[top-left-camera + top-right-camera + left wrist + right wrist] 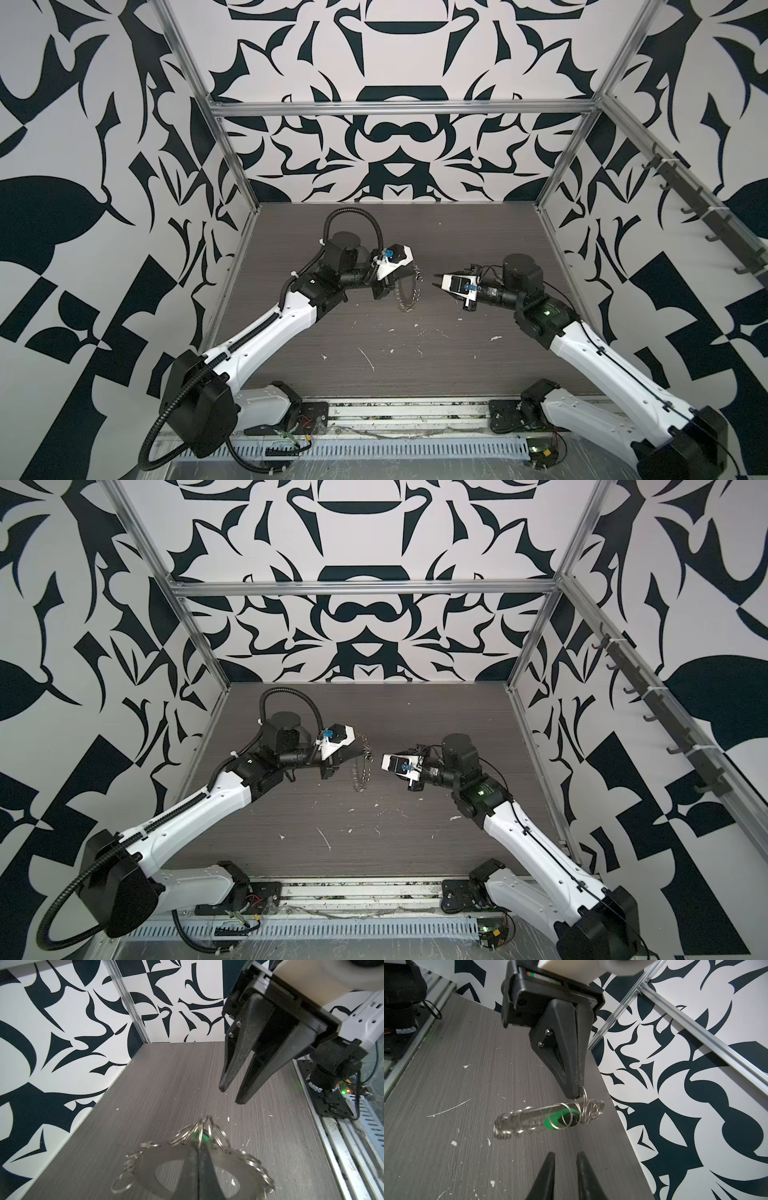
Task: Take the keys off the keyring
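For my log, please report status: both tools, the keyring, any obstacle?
Left tool shut on flat grey metal ring-shaped disc, held above grey table. Right tool open, empty, apart from it. Small green plastic key not yet off. Nothing between.

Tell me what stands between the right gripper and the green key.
Only the silver wire loops cross in front of the green key in the right wrist view; otherwise the gap from the right gripper is open air. The left gripper holds the keyring.
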